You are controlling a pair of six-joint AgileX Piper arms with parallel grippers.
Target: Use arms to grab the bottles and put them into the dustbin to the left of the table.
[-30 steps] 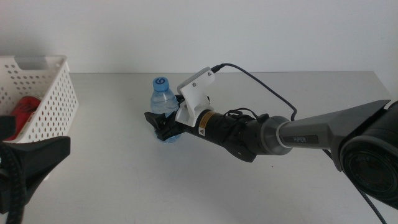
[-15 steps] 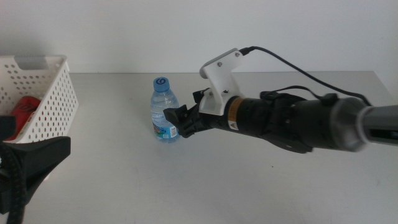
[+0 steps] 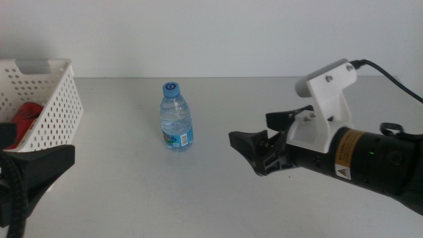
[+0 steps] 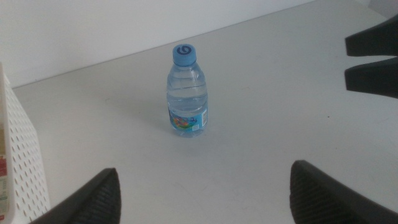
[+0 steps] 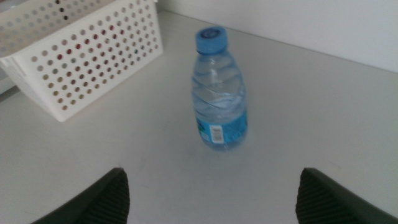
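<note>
- Far left of the middle view: white perforated dustbin (image 3: pixel 49 99) with a handle slot near its rim, holding a red item (image 3: pixel 26 114); partly masked below by the dark bulk of the left arm
- Left gripper (image 4: pixel 205 193), near the dustbin, aimed across the table toward the bottle: jaws spread wide apart, empty, touching nothing
- Light grey table (image 3: pixel 132 192), matte, carrying the bottle in its middle stretch
- Centre-left: small clear water bottle (image 3: pixel 176 118) with blue cap and blue label, standing upright on the table, well apart from the dustbin and free of both grippers
- Right of the bottle: right gripper (image 3: pixel 254 149), black forked jaws parted, holding nothing, tips pointing at the bottle with bare table between
- Far right: white blocky housing (image 3: pixel 324 109) on the right arm, with black cable (image 3: pixel 390 73) above and yellow warning sticker (image 3: pixel 349 158) on the dark body behind it
</note>
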